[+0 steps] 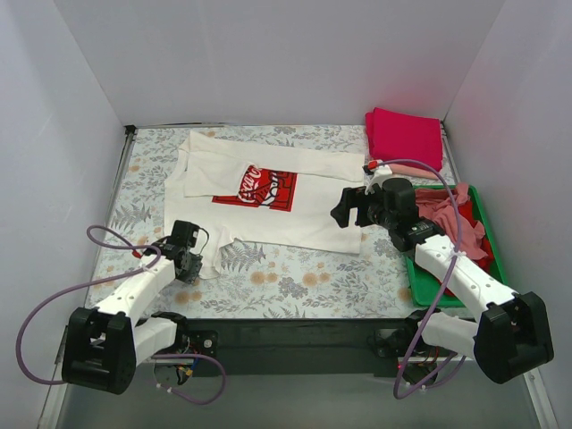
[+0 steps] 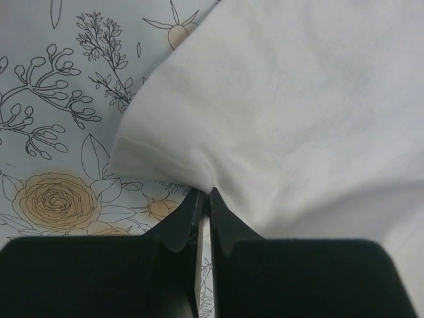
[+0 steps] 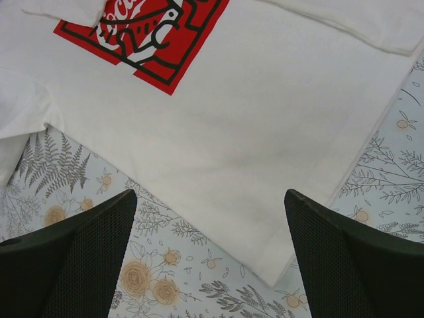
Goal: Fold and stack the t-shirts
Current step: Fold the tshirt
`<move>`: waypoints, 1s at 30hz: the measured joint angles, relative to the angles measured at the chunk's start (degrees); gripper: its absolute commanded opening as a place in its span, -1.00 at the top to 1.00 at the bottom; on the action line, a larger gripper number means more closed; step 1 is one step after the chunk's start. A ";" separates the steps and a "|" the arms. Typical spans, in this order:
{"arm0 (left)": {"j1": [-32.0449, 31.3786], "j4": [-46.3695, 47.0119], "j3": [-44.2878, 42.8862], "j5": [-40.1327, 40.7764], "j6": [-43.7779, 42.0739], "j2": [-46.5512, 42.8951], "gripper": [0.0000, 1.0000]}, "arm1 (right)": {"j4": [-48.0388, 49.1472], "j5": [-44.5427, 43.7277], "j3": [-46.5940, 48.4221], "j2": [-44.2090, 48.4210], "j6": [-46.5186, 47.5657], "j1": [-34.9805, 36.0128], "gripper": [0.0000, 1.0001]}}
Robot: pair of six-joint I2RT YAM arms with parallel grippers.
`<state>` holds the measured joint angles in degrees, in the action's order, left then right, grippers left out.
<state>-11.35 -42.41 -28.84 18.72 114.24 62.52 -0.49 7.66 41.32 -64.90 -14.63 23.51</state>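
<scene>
the cream-white t-shirt (image 1: pixel 268 201) is spread on the floral tablecloth (image 1: pixel 295 279); its edge is pinched by the closed left gripper (image 2: pixel 205 193), while the right gripper (image 3: pixel 211 199) is held wide, empty, above it.

Five t-shirts, one green tray (image 1: pixel 494 255), one bench (image 1: pixel 295 277), two arms.
One cream-white t-shirt (image 1: pixel 268 192) with a red logo; one magenta t-shirt (image 1: pixel 404 134); one pale pink t-shirt (image 1: pixel 416 166), only its edge showing; one dusty-pink t-shirt (image 1: pixel 451 214) and one red t-shirt (image 1: pixel 476 234), crumpled together, so that heap's count is less sure. The left arm (image 1: pixel 134 295) and the right arm (image 1: pixel 456 268) carry two fingers (image 3: pixel 73 258) each, four in all.
</scene>
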 measured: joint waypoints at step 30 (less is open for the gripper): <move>0.31 2.80 -5.75 2.54 -1.75 -7.74 1.00 | -16.50 -15.54 -4.57 -11.69 -17.05 5.92 -0.28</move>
<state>-11.05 -39.62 -34.59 21.26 112.49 54.78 -16.99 -7.88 36.75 -76.60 -31.68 29.43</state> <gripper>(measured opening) 0.024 0.675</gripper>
